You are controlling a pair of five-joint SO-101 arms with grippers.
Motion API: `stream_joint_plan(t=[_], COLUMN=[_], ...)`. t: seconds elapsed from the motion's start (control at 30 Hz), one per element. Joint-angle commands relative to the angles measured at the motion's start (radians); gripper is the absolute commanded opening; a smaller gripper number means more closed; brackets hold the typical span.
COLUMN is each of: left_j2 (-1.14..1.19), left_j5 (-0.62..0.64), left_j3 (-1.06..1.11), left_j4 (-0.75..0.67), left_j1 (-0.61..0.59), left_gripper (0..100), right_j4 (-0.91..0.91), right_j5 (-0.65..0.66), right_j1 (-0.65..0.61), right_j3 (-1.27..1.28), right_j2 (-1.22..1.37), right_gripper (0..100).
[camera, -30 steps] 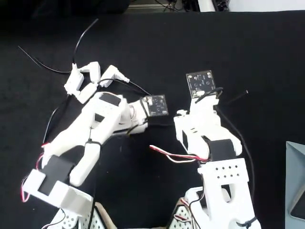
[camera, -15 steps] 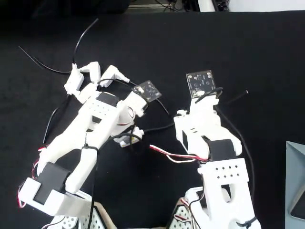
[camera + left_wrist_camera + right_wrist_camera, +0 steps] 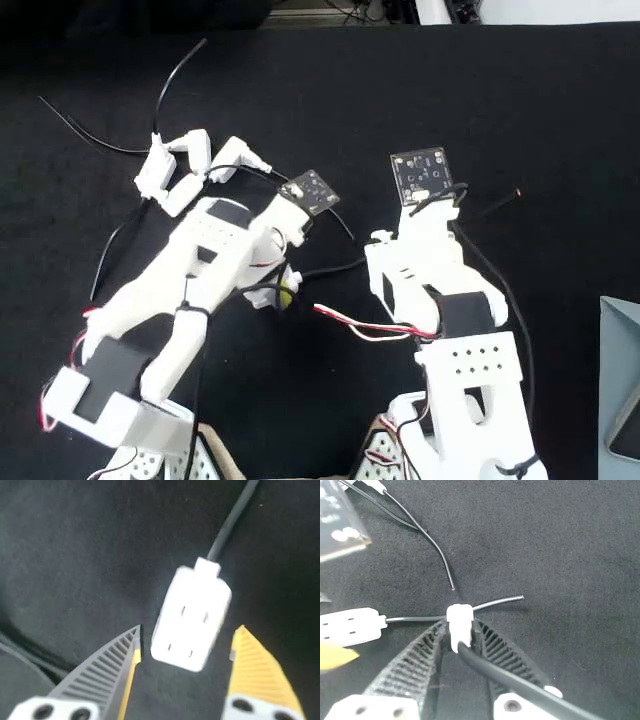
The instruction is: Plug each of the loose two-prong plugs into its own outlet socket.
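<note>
A white outlet socket (image 3: 192, 617) with two pairs of slots lies on the black cloth, its black cable (image 3: 235, 515) running away from it. My left gripper (image 3: 189, 635) is open, with the grey finger (image 3: 107, 665) and the yellow finger (image 3: 252, 660) on either side of the socket's near end and gaps on both sides. My right gripper (image 3: 460, 630) is shut on a small white plug (image 3: 459, 625) with a black wire. The same socket (image 3: 350, 625) lies to the left of that plug. In the high view the left gripper's yellow tip (image 3: 287, 293) shows under the left arm.
More white plug and socket pieces (image 3: 175, 165) lie at the back left with black cables (image 3: 175, 75) trailing off. A loose black wire (image 3: 437, 550) lies beyond the right gripper. Red and white servo wires (image 3: 355, 325) hang between the arms. A grey box (image 3: 622, 380) stands at the right edge.
The left arm's wrist has swung and turned, its camera board shifting up and left, and its yellow fingertip has come into view beneath it. The right arm has stayed put.
</note>
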Motion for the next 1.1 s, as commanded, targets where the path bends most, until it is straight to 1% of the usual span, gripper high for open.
stream_joint_plan(t=[0.0,0.07,0.13,0.23,0.3,0.4,0.53,0.57,0.7,0.87,0.97,1.07], left_j2=[0.058,0.078,0.080,0.080,0.080,0.080,0.080,0.080,0.078,0.068,0.002,-0.133], left_j5=[0.003,0.003,0.017,0.118,0.183,0.258,0.302,0.313,0.295,0.275,0.275,0.275], left_j3=[0.001,-0.005,-0.022,-0.047,-0.045,-0.045,-0.077,-0.090,-0.159,-0.283,-0.314,-0.297], left_j4=[-0.130,-0.138,-0.133,-0.135,-0.130,-0.114,-0.035,-0.011,0.084,0.207,0.264,0.288], left_j1=[-0.016,-0.015,-0.015,-0.022,-0.018,-0.015,-0.024,-0.025,-0.027,-0.101,-0.151,-0.191], left_gripper=[27,23,16,6,4,9,25,27,28,28,28,28], right_j4=[-0.011,-0.011,-0.014,-0.015,-0.015,-0.015,-0.015,-0.014,-0.014,-0.014,-0.012,-0.011], right_j5=[0.009,0.009,0.009,0.009,0.009,0.009,0.009,0.009,0.009,0.009,0.009,0.009], right_j1=[0.014,0.014,0.014,0.014,0.014,0.014,0.014,0.014,0.014,0.009,0.006,0.005], right_j3=[-0.012,-0.012,-0.012,-0.012,-0.012,-0.012,-0.010,-0.010,-0.010,-0.007,-0.008,-0.008], right_j2=[-0.018,-0.018,-0.018,-0.018,-0.018,-0.018,-0.018,-0.018,-0.018,-0.012,-0.012,-0.012], right_gripper=[1.2,1.2,1.2,1.2,1.2,1.2,1.2,1.2,1.2,1.2,1.2,1.2])
